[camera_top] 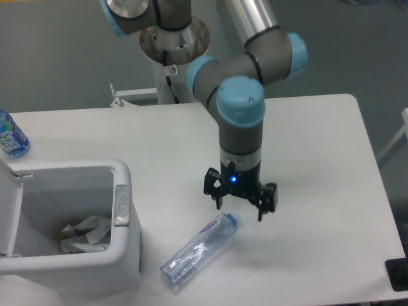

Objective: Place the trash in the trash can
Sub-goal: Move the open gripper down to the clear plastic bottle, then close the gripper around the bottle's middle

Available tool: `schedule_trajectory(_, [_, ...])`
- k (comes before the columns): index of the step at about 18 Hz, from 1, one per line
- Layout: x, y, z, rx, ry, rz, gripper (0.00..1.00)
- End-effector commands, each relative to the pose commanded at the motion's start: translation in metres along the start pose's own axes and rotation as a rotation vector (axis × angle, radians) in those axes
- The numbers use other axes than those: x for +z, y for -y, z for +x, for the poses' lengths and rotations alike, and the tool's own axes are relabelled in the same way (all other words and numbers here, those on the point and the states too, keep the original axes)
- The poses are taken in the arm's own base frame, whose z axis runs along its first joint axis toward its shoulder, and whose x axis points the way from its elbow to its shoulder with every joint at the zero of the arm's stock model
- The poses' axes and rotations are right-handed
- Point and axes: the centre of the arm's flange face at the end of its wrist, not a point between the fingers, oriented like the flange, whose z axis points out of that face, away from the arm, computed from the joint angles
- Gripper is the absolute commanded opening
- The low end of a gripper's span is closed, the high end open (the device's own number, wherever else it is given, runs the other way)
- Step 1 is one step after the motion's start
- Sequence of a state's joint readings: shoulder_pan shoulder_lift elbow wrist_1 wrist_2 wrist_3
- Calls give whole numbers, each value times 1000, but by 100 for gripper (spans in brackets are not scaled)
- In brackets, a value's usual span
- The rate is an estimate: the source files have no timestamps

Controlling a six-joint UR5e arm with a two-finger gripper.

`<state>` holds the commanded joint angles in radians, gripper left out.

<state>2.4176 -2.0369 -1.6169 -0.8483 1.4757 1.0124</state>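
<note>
Black fingers [218,196] are seen spread wide on the gripper [240,208], and nothing is held between them. The gripper is pointed down well above the crushed bottle [200,249]; no fingertip touches the bottle. A blue light is lit on the gripper body.

The bottle lies flat on the white bench [306,146], slanted, with its cap end toward the gripper and its other end near the front corner of the bin [121,255]. A faint bluish label is seen on it.

The white bin stands to the left of the bottle, with its lid [6,210] swung open on the side away from the bottle. Crumpled white wrapper [86,233] is seen lying in the bin's bottom.

An intact bottle with a blue label [9,134] stands behind the bin, at the bench's edge.
</note>
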Motion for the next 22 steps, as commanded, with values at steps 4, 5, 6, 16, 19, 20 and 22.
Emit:
schedule_trajectory(4, [12, 8, -1, 25, -31, 32, 100])
schedule_trajectory(5, [22, 15, -3, 24, -37, 31, 100])
schedule_trajectory(6, [26, 22, -1, 33, -41, 29, 100])
schedule_trajectory(16, [70, 16, 4, 33, -98, -15, 100])
schedule_trajectory(19, [81, 12, 8, 33, -117, -25, 100])
schedule_trajectory(20, [85, 11, 9, 36, -122, -28, 100])
schedule_trajectory(22, [91, 11, 8, 35, -128, -30, 100])
